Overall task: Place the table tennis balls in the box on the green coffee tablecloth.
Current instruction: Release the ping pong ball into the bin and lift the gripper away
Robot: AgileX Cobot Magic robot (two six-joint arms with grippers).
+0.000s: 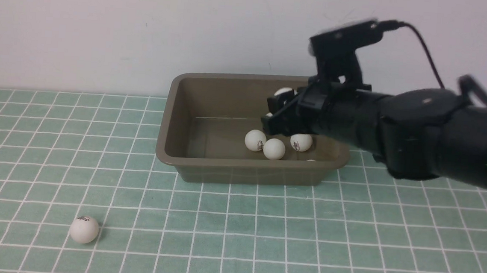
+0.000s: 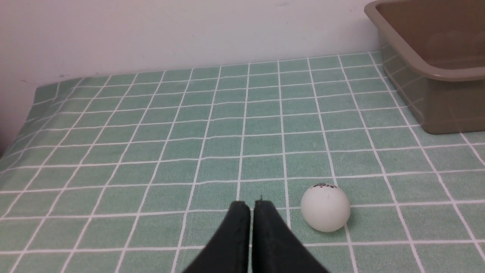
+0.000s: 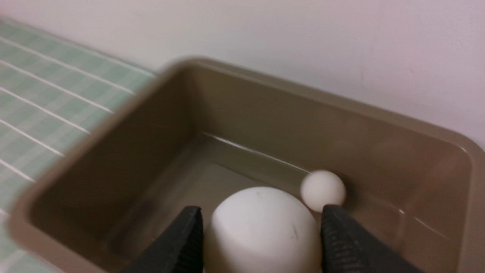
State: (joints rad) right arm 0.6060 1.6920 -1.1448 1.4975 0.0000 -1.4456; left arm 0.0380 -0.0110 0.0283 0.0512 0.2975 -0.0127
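Above the box (image 1: 178, 119), upper centre, one table tennis ball (image 3: 261, 235) sat clamped in my right gripper (image 3: 262, 211), other balls (image 1: 274, 149) lay inside, and a loose ball (image 1: 84, 229) rested lower left by my left gripper (image 2: 251, 206), fingers together.

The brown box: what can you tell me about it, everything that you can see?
The box is an olive-brown, plastic-looking rectangular tub with rounded corners, a rolled rim and sloping sides. It sits upright and open-topped on the green checked cloth. Several white balls lie on its floor, mostly in its right half. The right claw hangs over it, gripping one more ball.
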